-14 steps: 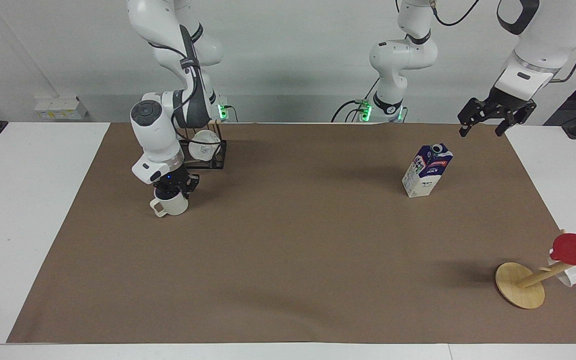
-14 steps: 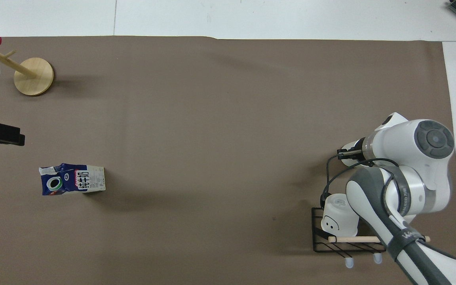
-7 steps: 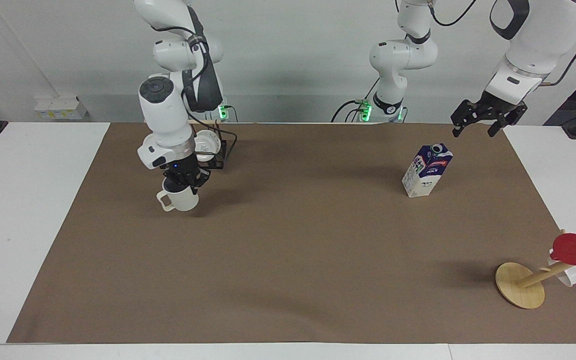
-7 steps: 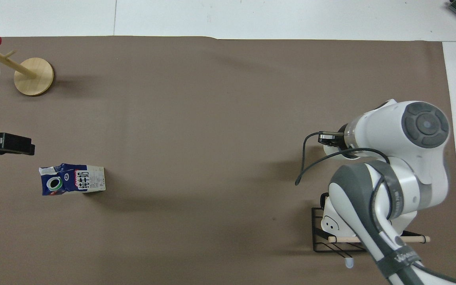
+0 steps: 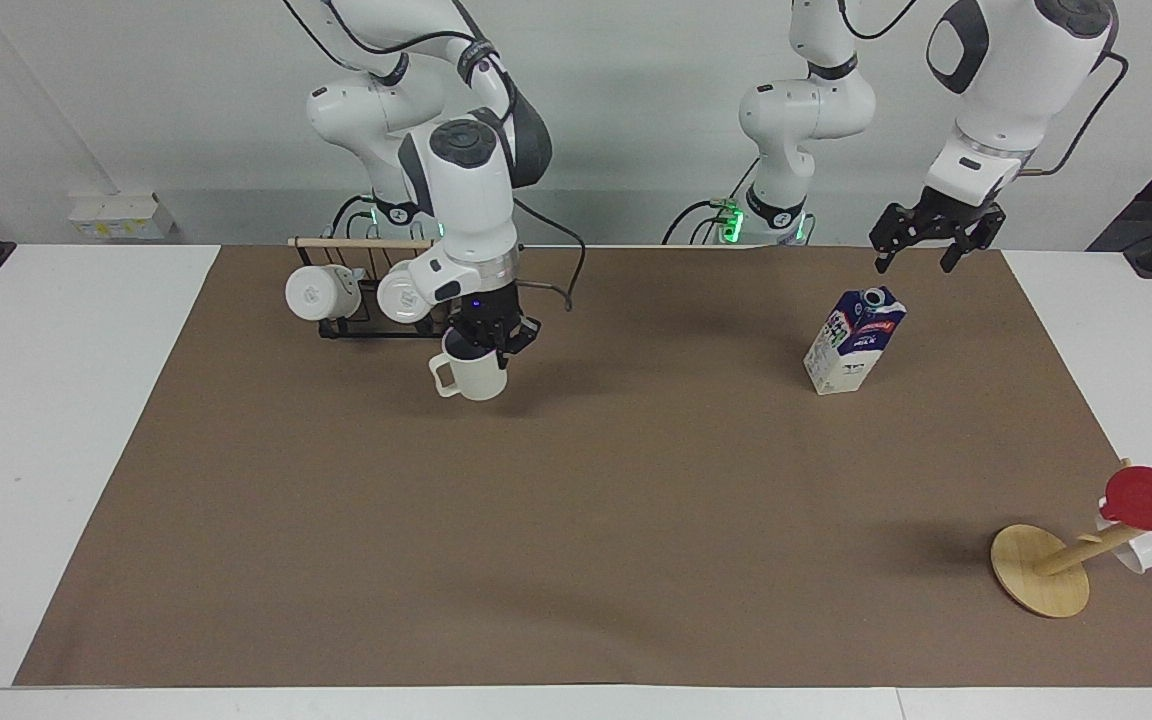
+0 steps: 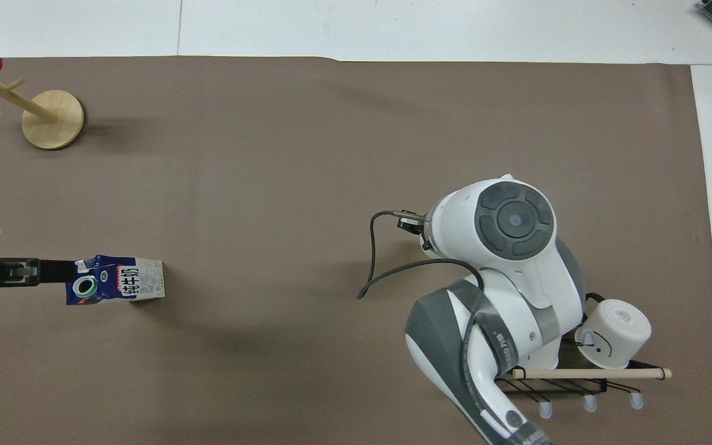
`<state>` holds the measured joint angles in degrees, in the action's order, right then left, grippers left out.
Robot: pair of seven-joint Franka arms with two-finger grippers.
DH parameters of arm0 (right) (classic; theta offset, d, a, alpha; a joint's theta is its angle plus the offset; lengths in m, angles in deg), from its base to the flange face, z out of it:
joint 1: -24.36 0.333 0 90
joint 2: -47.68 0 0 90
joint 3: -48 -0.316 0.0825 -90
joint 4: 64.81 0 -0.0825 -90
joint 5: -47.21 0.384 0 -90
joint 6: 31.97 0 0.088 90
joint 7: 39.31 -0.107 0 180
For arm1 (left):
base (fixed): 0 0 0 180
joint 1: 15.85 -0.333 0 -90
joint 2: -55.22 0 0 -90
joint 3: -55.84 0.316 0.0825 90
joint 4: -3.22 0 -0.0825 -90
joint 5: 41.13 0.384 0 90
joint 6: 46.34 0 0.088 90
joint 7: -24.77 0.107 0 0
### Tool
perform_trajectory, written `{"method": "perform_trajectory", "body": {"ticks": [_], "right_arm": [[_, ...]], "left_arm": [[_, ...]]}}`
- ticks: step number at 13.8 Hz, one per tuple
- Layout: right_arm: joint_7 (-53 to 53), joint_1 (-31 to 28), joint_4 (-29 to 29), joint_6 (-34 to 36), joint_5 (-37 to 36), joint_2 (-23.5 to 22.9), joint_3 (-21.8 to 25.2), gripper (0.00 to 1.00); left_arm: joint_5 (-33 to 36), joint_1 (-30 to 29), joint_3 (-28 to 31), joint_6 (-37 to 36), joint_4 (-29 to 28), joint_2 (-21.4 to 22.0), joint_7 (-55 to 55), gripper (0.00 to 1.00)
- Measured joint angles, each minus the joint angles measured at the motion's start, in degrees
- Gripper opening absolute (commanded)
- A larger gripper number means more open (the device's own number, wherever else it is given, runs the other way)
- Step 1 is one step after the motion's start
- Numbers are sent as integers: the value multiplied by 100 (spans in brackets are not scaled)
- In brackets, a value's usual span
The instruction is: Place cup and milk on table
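The cream cup (image 5: 473, 369) hangs upright low over the brown sheet (image 5: 586, 520) of the table (image 5: 56, 400), its handle toward the right arm's end. My right gripper (image 5: 486, 335) is shut on its rim from above. In the overhead view the right arm's wrist hides both cup and gripper. The blue-and-white milk (image 5: 854, 340) stands on the sheet toward the left arm's end, also seen as the milk (image 6: 115, 279). My left gripper (image 5: 921, 252) is open in the air above and beside the carton's top, apart from it; overhead, the left gripper (image 6: 47, 272) meets the carton's spout end.
A black wire rack (image 5: 371, 325) with two white mugs (image 5: 316, 292) stands beside the held cup, nearer to the robots. A wooden mug tree (image 5: 1041, 570) with a red cup (image 5: 1151, 500) and a white mug stands farthest from the robots at the left arm's end.
The right arm has carried the cup away from the rack toward the table's middle, uncovering both white mugs. The left gripper has swung in toward the milk, still open.
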<state>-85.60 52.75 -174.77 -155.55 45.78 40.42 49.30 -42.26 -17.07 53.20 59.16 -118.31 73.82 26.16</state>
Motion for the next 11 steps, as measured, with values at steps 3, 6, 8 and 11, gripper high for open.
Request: {"method": "perform_trajectory", "body": {"ticks": [3,6,8,11], "right_arm": [[-601,373,346,-7,-5,-384,-1,0],[-1136,742,589,-98,-173,-804,2,0],[-1383,887,796,-205,-311,-1101,3,0],[-1407,949,1036,-287,-324,-1434,4,0]], "left_arm": [[0,70,-50,398,-293,0,8,100],[0,100,-72,756,-541,-2,8,100],[0,100,-75,1048,-781,-5,8,100],[0,101,-82,1500,-1151,-15,8,100]]}}
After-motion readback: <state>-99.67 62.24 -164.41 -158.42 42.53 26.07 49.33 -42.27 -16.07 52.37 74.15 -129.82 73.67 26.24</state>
